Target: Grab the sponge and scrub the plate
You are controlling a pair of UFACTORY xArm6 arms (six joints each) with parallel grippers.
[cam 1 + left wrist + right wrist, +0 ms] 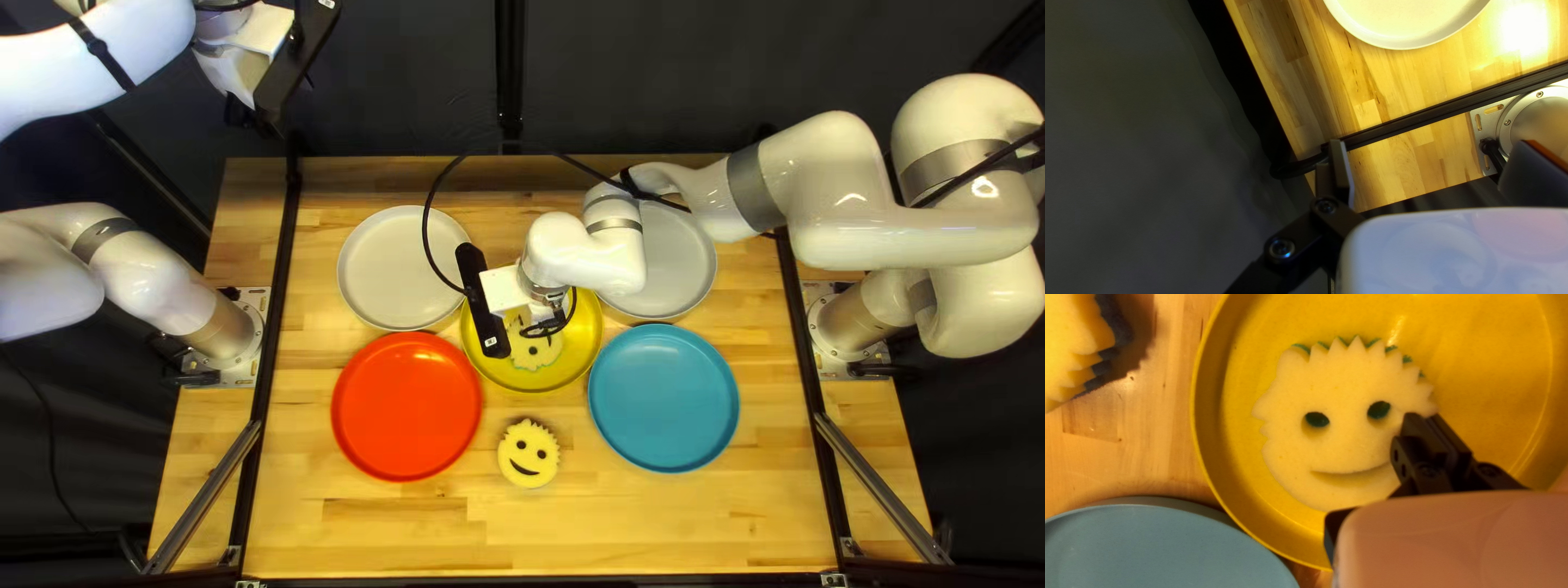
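Sponge (1339, 446), smiling face, green underside: flat in yellow plate (1497, 359). Right tool (507, 290): fingers together, angled down over sponge edge; contact cannot be told. Right arm (855, 223): bent, extended across grey plate (684, 267). Left tool (242, 109): fingers apart, held aloft beyond far-left table corner. Second sponge (528, 453): on surface (653, 528).

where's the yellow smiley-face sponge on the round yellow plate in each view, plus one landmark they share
Top left view: near the centre, the sponge on the plate, partly hidden by my right arm.
Left wrist view: not in it.
Right wrist view: ahead of and beside my right gripper, whose fingers overlap its edge.
Shared landmark: light wooden tabletop.
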